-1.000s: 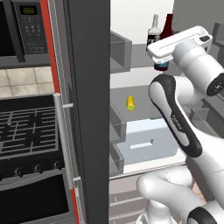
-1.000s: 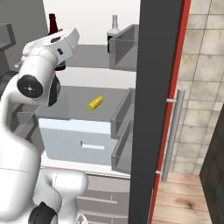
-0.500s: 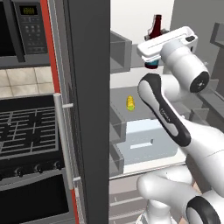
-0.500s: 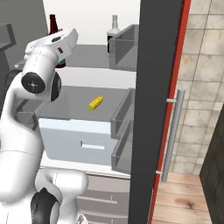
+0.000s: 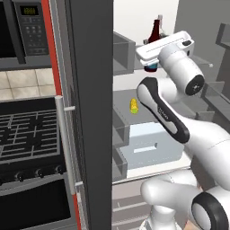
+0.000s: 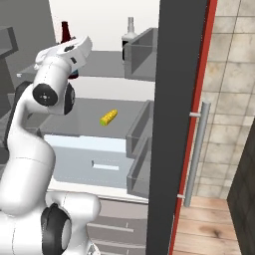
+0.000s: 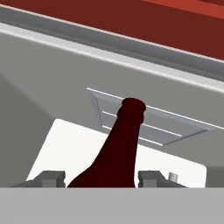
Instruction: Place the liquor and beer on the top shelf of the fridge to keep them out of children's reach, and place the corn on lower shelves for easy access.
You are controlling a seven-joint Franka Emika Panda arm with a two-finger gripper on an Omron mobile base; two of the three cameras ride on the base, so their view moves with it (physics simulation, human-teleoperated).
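My gripper [image 7: 103, 177] is shut on the beer [image 7: 118, 153], a dark red-brown bottle whose neck rises between the fingertips. In the base views the beer [image 5: 156, 30] [image 6: 65, 32] stands upright at the level of the top shelf [image 6: 102, 63] inside the open fridge [image 5: 90, 90]. The white hand hides its middle, and I cannot tell whether it rests on the shelf. The liquor [image 6: 130, 33] stands further right on the same shelf, behind a door bin. On a lower shelf [image 6: 79, 112] lies the corn [image 5: 134, 106] [image 6: 108, 117].
A white drawer [image 5: 152, 143] [image 6: 94, 162] sits below the corn's shelf. Grey door bins [image 6: 142, 55] [image 5: 122, 53] flank the opening on both open doors. A black oven with a microwave [image 5: 27, 112] stands to the left of the fridge.
The hand has swung a little to the left in the left base view, with the beer still in its grip. The corn and liquor have not moved.
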